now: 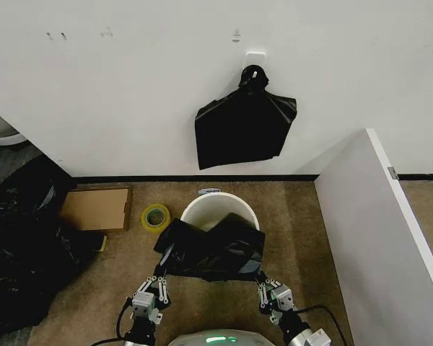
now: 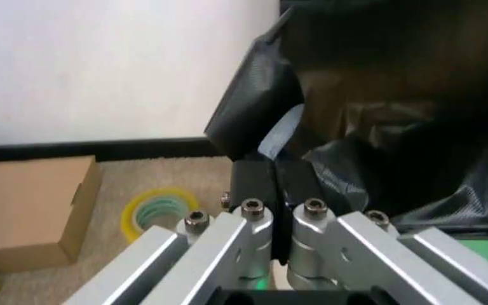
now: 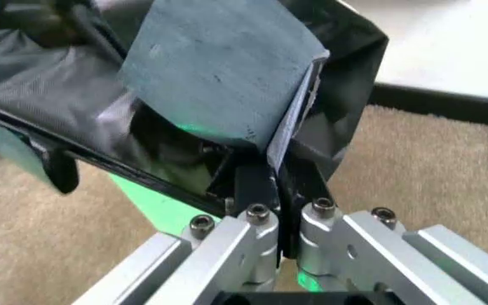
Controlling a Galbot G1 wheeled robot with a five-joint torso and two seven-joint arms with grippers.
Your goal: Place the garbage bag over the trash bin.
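The bag (image 1: 213, 249) is stretched flat between both grippers, covering the near part of the bin (image 1: 218, 207) opening. The left gripper (image 1: 161, 272) pinches the bag's near-left corner, fingers (image 2: 253, 184) pressed together on the film. The right gripper (image 1: 259, 277) pinches the near-right corner likewise. The bin stands on carpet by the wall, with a tape roll (image 1: 156, 216) just to its left.
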